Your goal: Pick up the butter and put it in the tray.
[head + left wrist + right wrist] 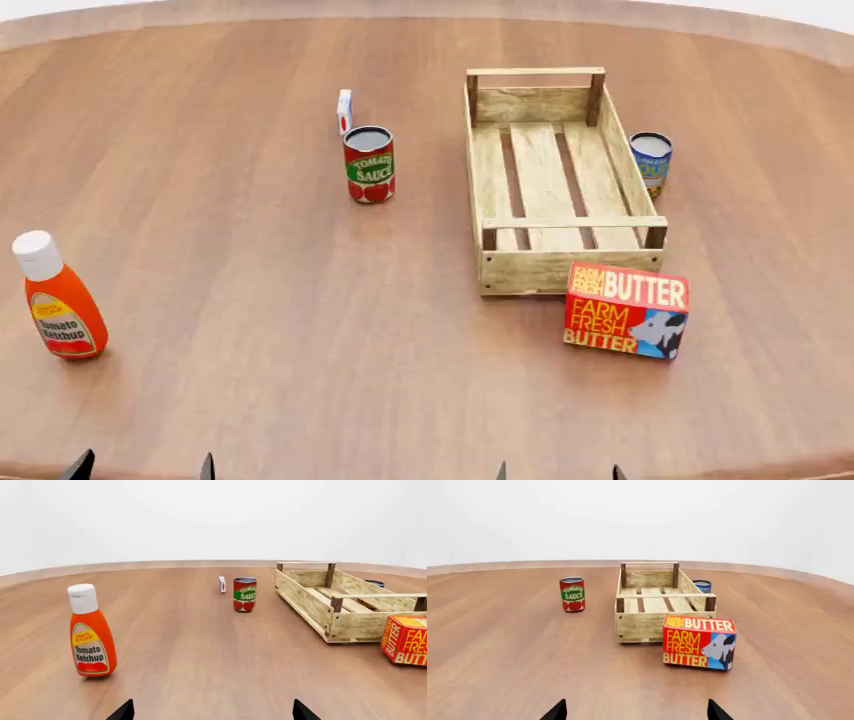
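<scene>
At far left on the wooden table: a tomato ketchup bottle, upright, white cap on top, well apart from everything else. Further right and further back: a tomato sauce can, upright, with a small white carton just behind it, standing on edge. Right of centre: the tray, long axis running away from the robot, slatted bottom bare, nothing inside. Just beyond its right wall: a blue can, partly hidden by that wall. At the near right corner of the tray: the butter, resting on the table outside the crate, near or touching the end wall, lettered face and cow picture turned toward the robot.

Along the bottom edge of the head view: left gripper at left, right gripper further right, only dark fingertips showing. Both spread wide and holding nothing, low over the near table, well short of the butter. Same wide gap in each wrist view, butter ahead of the right gripper.
</scene>
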`<state>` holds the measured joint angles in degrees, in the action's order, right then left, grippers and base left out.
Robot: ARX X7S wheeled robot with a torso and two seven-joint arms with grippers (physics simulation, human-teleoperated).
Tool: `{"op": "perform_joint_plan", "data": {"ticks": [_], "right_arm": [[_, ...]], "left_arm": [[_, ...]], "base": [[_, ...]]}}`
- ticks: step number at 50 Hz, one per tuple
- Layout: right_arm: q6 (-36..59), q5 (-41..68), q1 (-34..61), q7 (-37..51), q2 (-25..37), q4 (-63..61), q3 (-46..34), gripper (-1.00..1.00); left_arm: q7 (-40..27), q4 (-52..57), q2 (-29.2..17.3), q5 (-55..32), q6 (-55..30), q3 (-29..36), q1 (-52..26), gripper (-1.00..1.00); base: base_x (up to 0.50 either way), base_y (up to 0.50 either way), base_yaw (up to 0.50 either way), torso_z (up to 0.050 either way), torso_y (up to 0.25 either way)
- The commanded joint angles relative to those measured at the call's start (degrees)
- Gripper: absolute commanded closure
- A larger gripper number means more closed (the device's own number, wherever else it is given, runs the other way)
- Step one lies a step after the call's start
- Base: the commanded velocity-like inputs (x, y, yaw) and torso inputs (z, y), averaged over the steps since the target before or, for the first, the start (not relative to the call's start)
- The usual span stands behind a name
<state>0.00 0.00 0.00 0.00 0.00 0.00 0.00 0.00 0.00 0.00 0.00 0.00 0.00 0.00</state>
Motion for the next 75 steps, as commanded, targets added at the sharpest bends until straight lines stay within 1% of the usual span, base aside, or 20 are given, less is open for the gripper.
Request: {"op": "perform_joint_plan", "data": {"ticks": [1, 5, 17, 18, 23, 48, 53, 57, 75], "right_arm": [[-0.61, 4.14, 0.41, 4.95, 4.12, 0.66, -5.00, -1.00], [-0.59, 2.82, -0.16, 5.83, 4.59, -0.58, -6.02, -1.00], [-0.38, 3.23, 0.05, 6.69, 5.39, -0.31, -7.23, -1.00], [0.69, 4.06, 0.03, 6.18, 5.52, -0.85, -7.32, -1.00], [1.10, 5.30, -0.23, 5.46, 6.02, -1.48, -7.88, -1.00], [-0.28, 6.28, 0.59, 6.13, 7.08, 1.20, -9.96, -1.00], [-0.59, 5.39, 1.11, 8.00, 6.72, 2.37, -9.96, -1.00], [0.00, 5.77, 0.99, 6.93, 7.26, 2.13, -11.02, -1.00], [-0.70, 5.40, 1.24, 7.90, 7.91, 3.07, -12.45, -1.00]], "left_arm": [[-0.71, -0.65, -0.65, -0.66, 0.44, 0.72, -0.22, -1.00], [-1.89, -0.01, -1.79, -1.00, 0.24, 2.03, 0.10, -1.00], [-3.49, -0.63, -3.47, -1.94, 0.95, 3.63, -0.07, -1.00], [-3.56, -0.76, -3.57, -2.11, 1.08, 3.67, -0.10, -1.00], [-4.26, -2.22, -3.93, -2.22, 2.30, 4.05, -0.47, -1.00], [-6.24, -3.20, -5.61, -2.72, 2.55, 6.75, -0.87, -1.00], [-6.53, -3.95, -5.86, -2.96, 2.94, 7.17, -1.14, -1.00], [-6.72, -3.82, -6.09, -3.25, 2.83, 7.43, -1.17, -1.00], [-7.82, -4.43, -6.91, -3.86, 3.15, 8.58, -1.36, -1.00]], "base": [[0.00, 0.00, 0.00, 0.000, 0.000], [0.00, 0.00, 0.00, 0.000, 0.000], [0.00, 0.00, 0.00, 0.000, 0.000], [0.00, 0.00, 0.00, 0.000, 0.000], [0.00, -0.46, 0.00, 0.000, 0.000], [0.00, -0.49, 0.00, 0.000, 0.000], [0.00, -0.03, 0.00, 0.000, 0.000], [0.01, 0.00, 0.00, 0.000, 0.000], [0.50, 0.00, 0.00, 0.000, 0.000]]}}
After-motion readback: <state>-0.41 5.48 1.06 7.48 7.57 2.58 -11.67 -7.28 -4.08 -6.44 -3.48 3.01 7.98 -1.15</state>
